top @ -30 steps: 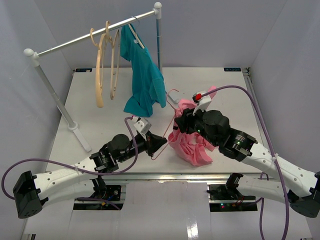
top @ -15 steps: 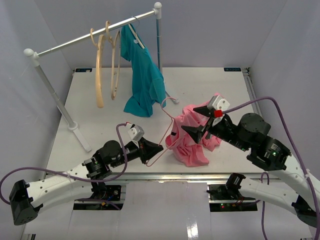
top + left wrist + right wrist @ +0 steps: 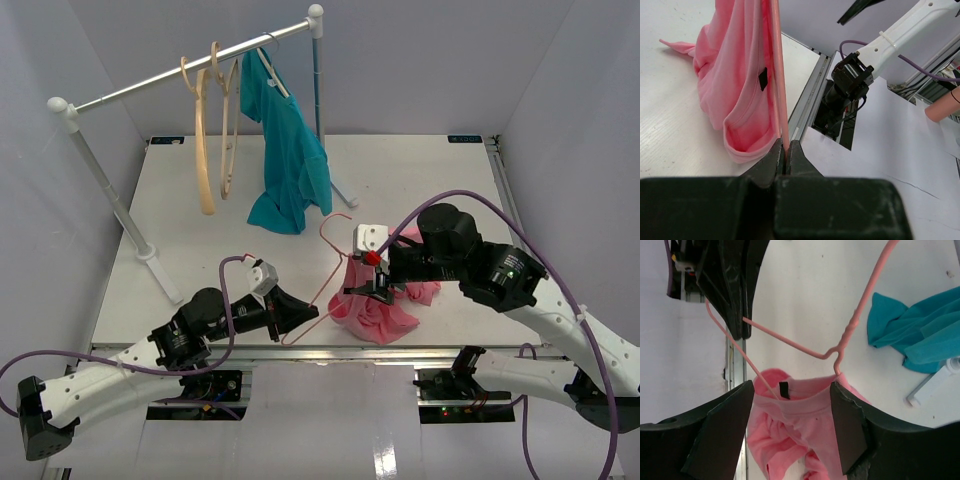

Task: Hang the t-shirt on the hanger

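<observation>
Pinching hanger (image 3: 778,75) tight in left gripper (image 3: 785,148). Holding right gripper (image 3: 792,392) wide astride collar of t-shirt (image 3: 790,435), heaped at 5 o'clock on table (image 3: 190,230), hanger partly inside collar.

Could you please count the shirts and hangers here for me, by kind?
Salmon-pink fabric t-shirt: 1
Teal-blue fabric shirt: 1
Thin pink triangular hanger: 1
Tan wooden hangers: 3, one carrying the teal shirt
Total: 6
</observation>
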### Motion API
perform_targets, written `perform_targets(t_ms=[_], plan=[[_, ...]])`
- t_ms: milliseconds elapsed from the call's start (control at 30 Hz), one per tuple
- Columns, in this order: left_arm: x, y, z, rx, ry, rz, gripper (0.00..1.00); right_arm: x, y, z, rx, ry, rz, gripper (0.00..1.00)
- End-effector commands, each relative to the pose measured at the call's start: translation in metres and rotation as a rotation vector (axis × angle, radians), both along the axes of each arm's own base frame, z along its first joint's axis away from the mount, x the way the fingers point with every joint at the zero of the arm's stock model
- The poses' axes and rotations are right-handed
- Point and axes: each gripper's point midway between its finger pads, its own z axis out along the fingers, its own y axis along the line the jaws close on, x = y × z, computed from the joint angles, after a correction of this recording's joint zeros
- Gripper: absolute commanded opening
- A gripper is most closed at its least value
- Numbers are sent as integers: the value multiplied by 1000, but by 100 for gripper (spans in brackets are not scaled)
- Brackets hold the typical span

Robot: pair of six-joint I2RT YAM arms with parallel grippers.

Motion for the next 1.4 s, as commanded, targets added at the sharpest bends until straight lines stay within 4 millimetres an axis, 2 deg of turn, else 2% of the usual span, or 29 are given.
perform_targets(t_ms=[0, 233, 333, 467, 533, 600, 633, 833, 900, 1167, 1367], plan=[[-12, 0, 12, -44, -43, -59, 0, 3, -9, 15, -4, -36, 10, 67], [-12, -1, 9, -41, -49, -65, 0, 9, -8, 23, -40, -29, 15, 66], [-12, 1, 8, -54, -54, -61, 0, 13, -8, 24, -52, -23, 15, 70], [-11, 1, 3, -45, -55, -53, 0, 19, -8, 17, -71, -1, 15, 70], [-11, 1, 3, -42, -55, -55, 0, 25, -10, 7, -100, 35, 3, 68], [-11, 1, 2, -41, -57, -57, 0, 25, -11, -2, -120, 70, 11, 56], [-11, 1, 2, -43, -60, -58, 0, 24, -11, -5, -117, 84, 21, 54], [-16, 3, 7, -65, -80, -78, 0, 26, -8, -25, -127, 193, 23, 48], [-17, 4, 10, -76, -86, -80, 0, 24, -4, -27, -127, 223, 38, 45], [-14, 6, 16, -103, -112, -62, 0, 13, 9, -26, -67, 315, 86, 42], [-11, 3, 18, -109, -117, -55, 0, 6, 9, -32, -44, 319, 104, 31]])
